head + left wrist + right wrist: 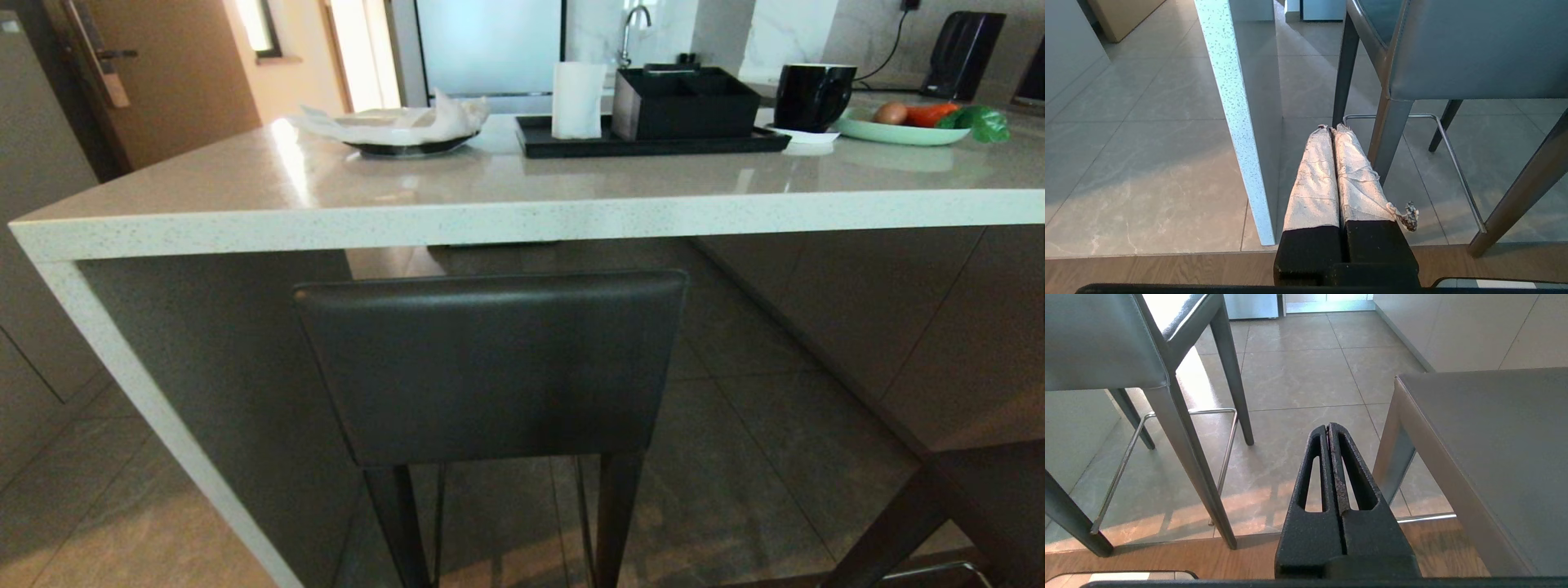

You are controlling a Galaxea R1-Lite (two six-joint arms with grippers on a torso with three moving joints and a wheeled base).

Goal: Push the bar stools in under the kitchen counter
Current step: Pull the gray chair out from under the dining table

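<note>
The kitchen counter has a pale stone top with a thick white edge. One bar stool stands in front of me, its dark backrest just below that edge. The corner of a second bar stool shows at the lower right. Neither gripper is in the head view. My left gripper, its fingers wrapped in white cloth, hangs shut and empty between the counter's side panel and the near stool. My right gripper is shut and empty between the near stool and the second stool.
On the counter stand a plate of crumpled paper, a black tray with a box and a white roll, a black mug and a green plate of vegetables. A thin metal footrest bar joins the near stool's legs. Tiled floor runs under the counter.
</note>
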